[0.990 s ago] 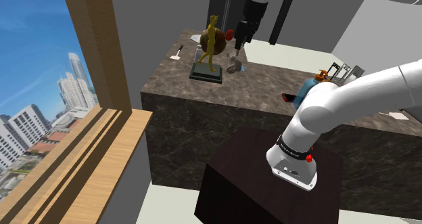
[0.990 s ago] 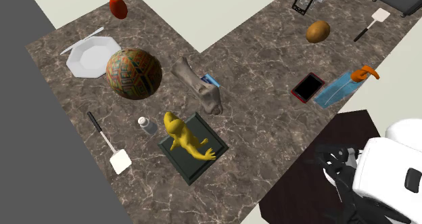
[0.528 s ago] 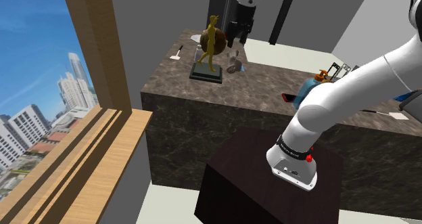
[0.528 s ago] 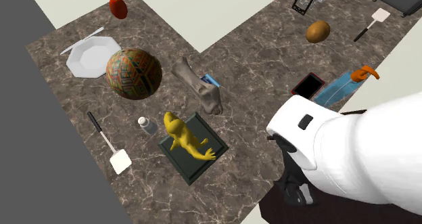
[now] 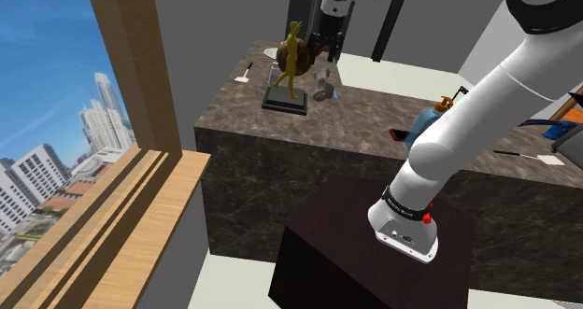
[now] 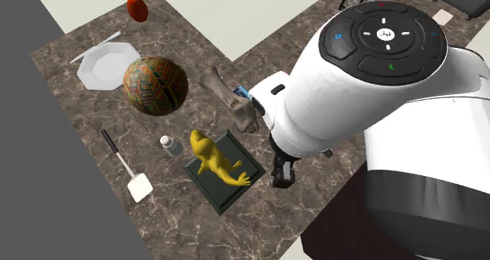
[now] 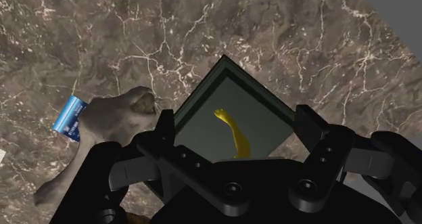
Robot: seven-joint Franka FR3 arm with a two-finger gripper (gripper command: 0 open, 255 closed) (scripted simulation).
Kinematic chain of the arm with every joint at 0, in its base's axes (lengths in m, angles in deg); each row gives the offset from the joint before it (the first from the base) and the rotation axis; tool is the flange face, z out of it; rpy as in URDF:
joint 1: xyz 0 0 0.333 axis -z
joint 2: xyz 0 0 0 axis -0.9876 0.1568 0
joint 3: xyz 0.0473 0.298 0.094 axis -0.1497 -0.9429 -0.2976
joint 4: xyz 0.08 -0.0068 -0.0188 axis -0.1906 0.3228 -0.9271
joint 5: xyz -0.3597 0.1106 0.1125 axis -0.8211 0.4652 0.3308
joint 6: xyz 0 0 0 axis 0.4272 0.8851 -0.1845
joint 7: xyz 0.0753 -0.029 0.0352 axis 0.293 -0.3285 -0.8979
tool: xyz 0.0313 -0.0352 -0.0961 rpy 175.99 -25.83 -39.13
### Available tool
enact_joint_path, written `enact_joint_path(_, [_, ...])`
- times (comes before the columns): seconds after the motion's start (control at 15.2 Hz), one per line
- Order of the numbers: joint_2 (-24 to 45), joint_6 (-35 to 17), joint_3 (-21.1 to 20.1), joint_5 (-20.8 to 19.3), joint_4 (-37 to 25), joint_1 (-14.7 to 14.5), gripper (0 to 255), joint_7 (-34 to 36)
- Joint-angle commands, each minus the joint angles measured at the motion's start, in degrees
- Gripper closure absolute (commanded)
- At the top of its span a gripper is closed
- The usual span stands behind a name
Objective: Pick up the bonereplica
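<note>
The bone replica (image 6: 229, 101) lay flat on the dark marble counter (image 6: 165, 31), btw. the patterned ball (image 6: 155, 86) and the dark base (image 6: 224, 195) of the yellow figurine (image 6: 216, 162). In the second exterior view its long axis ran diagonally, upper left to lower right, w/ the thick end just beside a corner of the base. It lay partly over a small blue card (image 7: 69, 118). It looked grey-brown and dull, w/ a narrow shaft and a broad, lumpy head w/ a shallow hollow.

The gripper (image 7: 237, 124) was spread wide and held nothing. In the wrist view it hung above the figurine's base, not the bone, which was outside the fingers (image 7: 166, 129), on the blue card's side. In my judgement the next move needs a sideways shift to the bone, and prob. a wrist turn so the fingers close across the shaft. The figurine is near, so a bump is possible.
</note>
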Motion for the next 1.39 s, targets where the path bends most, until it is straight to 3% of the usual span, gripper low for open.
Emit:
enact_joint_path(0.0, [4.3,-0.8,1.2,1.1,-3.0,0.7,0,0.3])
enact_joint_path(0.73, [26.0,-1.1,7.3,10.0,-20.7,6.8,0,-1.3])
enact_joint_path(1.32, [44.5,3.0,9.2,18.3,-39.2,15.1,0,-1.1])
